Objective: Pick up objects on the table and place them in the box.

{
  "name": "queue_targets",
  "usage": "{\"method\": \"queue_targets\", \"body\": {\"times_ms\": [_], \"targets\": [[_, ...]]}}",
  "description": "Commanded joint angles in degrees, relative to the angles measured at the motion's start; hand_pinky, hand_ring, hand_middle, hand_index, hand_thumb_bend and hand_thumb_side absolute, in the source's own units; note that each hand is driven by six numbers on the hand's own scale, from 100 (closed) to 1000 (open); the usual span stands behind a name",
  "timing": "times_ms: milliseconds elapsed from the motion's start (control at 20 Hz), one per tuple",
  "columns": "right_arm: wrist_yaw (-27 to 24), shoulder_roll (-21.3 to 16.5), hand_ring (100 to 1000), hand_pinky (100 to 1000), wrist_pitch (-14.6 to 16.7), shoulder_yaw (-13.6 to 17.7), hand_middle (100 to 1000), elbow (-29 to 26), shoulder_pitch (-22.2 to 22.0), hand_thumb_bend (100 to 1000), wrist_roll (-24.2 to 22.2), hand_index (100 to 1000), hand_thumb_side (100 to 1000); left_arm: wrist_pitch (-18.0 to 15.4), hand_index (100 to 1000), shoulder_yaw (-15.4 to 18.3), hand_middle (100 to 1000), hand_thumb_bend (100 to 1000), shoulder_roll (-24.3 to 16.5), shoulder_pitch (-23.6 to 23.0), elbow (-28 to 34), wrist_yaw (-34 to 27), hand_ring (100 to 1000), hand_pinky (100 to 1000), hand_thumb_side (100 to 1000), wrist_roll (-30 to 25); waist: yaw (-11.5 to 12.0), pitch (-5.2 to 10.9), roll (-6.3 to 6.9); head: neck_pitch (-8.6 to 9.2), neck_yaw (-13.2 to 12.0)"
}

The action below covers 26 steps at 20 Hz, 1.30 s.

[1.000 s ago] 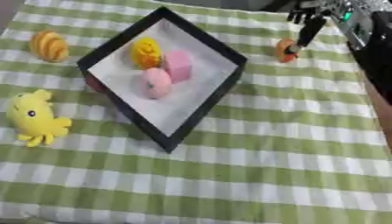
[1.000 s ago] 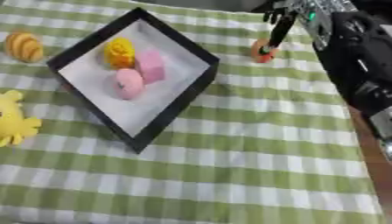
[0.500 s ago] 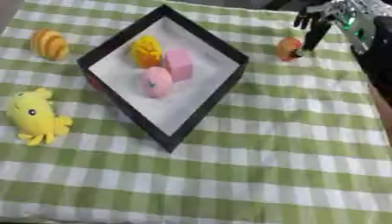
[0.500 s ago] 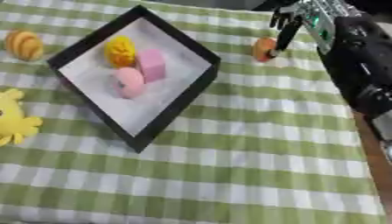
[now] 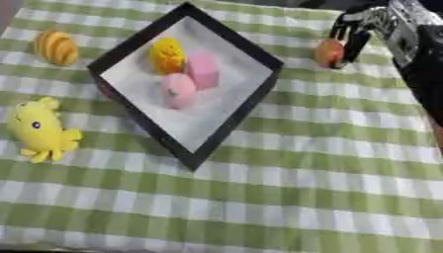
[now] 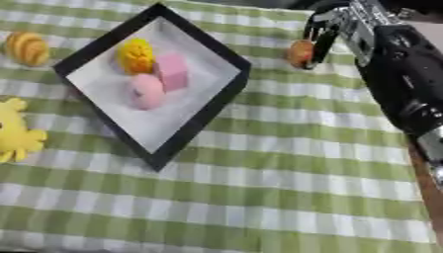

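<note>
A black-rimmed box [image 5: 227, 127] with a white floor lies askew on the green checked cloth. It holds a yellow piece [image 5: 168, 55], a pink block [image 5: 204, 70] and a pink rounded piece [image 5: 178, 90]. A small orange object [image 5: 328, 52] sits at the far right of the table. My right hand [image 5: 356, 35] reaches down from the upper right corner, open, with straight dark fingers against the orange object's right side. A yellow octopus toy [image 5: 39, 130] lies to the left of the box, and an orange striped object [image 5: 55, 47] lies at the far left.
My black right forearm [image 6: 407, 84] runs along the right side of the table. The table's right edge [image 6: 424, 173] shows beyond the cloth. Open checked cloth [image 5: 259, 207] fills the near half.
The whole picture has shifted slightly, so the camera moved. My right hand stays by the orange object, its fingers a little closer to it. Nothing else has moved.
</note>
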<state>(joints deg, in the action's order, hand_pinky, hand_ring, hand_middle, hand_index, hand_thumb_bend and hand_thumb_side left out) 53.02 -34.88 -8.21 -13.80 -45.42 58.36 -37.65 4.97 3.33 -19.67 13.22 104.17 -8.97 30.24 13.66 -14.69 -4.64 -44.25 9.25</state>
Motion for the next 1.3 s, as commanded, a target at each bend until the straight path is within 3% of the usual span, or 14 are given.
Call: {"method": "queue_targets", "body": {"times_ms": [50, 400, 500, 550, 950, 1300], "targets": [[-0.4, -1.0, 787, 843, -0.4, 0.3, 683, 0.1, 0.7, 349, 1.2, 766, 100, 0.0, 846, 0.3, 725, 329, -0.9, 0.8, 1.2, 0.1, 844, 807, 755, 0.0, 0.0, -0.32, 0.59, 0.13, 0.1], [0.3, -1.0, 698, 813, -2.2, 0.2, 504, -0.3, 0.4, 314, 4.6, 618, 100, 0.0, 844, 0.3, 721, 324, -0.9, 0.8, 1.1, 0.1, 845, 807, 755, -0.1, -0.1, -0.19, 0.62, 0.13, -0.2], [0.0, -1.2, 696, 813, -2.3, 0.1, 500, -0.6, 0.7, 250, 4.7, 616, 100, 0.0, 842, 0.4, 717, 329, -0.9, 0.7, 1.1, 0.2, 845, 807, 752, 0.0, -0.2, -0.10, 0.65, 0.13, -0.3], [-0.2, -1.4, 696, 814, -2.2, 0.1, 501, -0.9, 1.0, 303, 4.4, 617, 100, 0.0, 842, 0.4, 717, 324, -1.0, 0.6, 1.1, 0.2, 845, 807, 754, 0.0, -0.4, -0.04, 0.64, 0.13, -0.4], [-1.5, -4.0, 700, 817, -2.8, 0.4, 510, -5.3, 4.0, 295, 1.3, 626, 100, 0.0, 841, 0.6, 715, 325, -1.4, 0.1, 1.0, 0.4, 845, 807, 752, 0.2, -1.6, 0.79, 0.60, 0.13, -1.2], [-3.8, -6.1, 701, 819, -2.5, -1.1, 519, -13.3, 6.8, 292, -2.0, 636, 100, 0.0, 841, 0.8, 715, 325, -1.8, -0.2, 1.0, 0.5, 845, 807, 751, 0.3, -2.1, 1.35, 0.45, 0.13, -1.7]]}}
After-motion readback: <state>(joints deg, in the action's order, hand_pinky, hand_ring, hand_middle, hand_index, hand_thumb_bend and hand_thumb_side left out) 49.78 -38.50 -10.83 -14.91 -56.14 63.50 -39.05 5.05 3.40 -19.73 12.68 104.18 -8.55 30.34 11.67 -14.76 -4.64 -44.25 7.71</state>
